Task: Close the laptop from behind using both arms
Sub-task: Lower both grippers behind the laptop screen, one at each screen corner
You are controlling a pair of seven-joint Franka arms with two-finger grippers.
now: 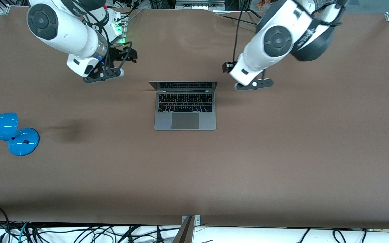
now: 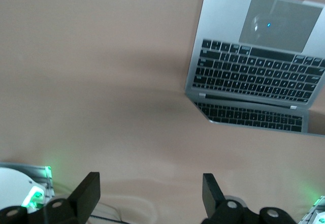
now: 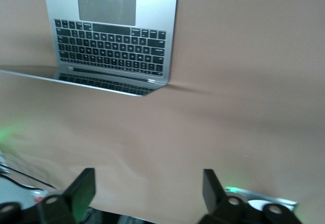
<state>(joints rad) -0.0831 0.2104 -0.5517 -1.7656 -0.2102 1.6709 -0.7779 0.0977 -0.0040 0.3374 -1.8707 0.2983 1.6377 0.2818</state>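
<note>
The space-grey laptop (image 1: 185,111) lies open in the middle of the table, keyboard and trackpad up, its lid (image 1: 183,85) standing at the edge toward the robots' bases. My left gripper (image 1: 252,84) hangs over bare table beside the lid, toward the left arm's end. Its wrist view shows the fingers (image 2: 87,189) spread wide, nothing between them (image 2: 151,191), and the laptop (image 2: 254,66) apart from them. My right gripper (image 1: 102,73) hangs over bare table toward the right arm's end. It is open and empty (image 3: 147,188), with the laptop (image 3: 111,36) farther off.
A blue desk lamp (image 1: 8,133) lies on the table at the right arm's end, nearer the front camera. A box with a green light (image 1: 120,28) sits by the right arm's base. Cables (image 1: 79,233) run along the near table edge.
</note>
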